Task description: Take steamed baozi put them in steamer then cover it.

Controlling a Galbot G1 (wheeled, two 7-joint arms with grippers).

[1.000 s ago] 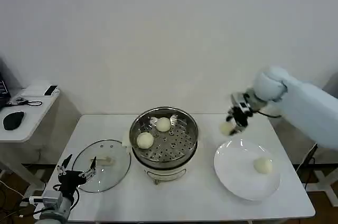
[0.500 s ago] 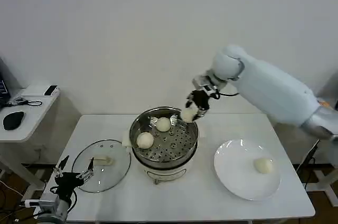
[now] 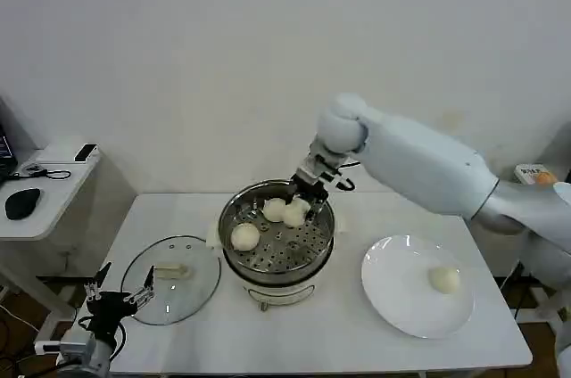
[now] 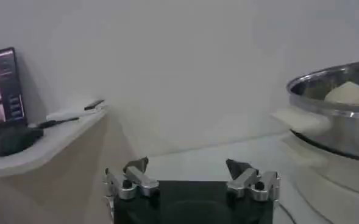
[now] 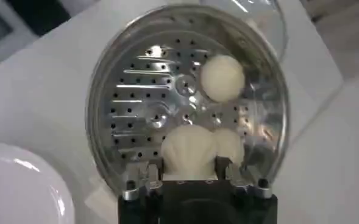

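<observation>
The steel steamer [image 3: 314, 249] stands mid-table on its cream pot base. Two steamed baozi lie on its perforated floor, one near the front left [image 3: 245, 236] and one at the back [image 3: 274, 209]. My right gripper [image 3: 298, 206] reaches down into the steamer at the back, shut on a third baozi [image 5: 189, 152] that sits beside the back one [image 5: 231, 146]. Another baozi [image 3: 443, 279] rests on the white plate [image 3: 393, 302]. The glass cover [image 3: 192, 293] lies flat on the table left of the steamer. My left gripper [image 3: 119, 293] hangs open and empty at the front left corner, near the cover.
A side table [image 3: 40, 204] with a black mouse and a phone stands to the left, beyond the table's edge. In the left wrist view the steamer's rim [image 4: 325, 79] and pot handle [image 4: 301, 120] lie off to one side of the left gripper [image 4: 187, 167].
My right arm swung left from above the plate to the steamer, carrying the baozi, and lowered it into the basket. The left gripper rose slightly.
</observation>
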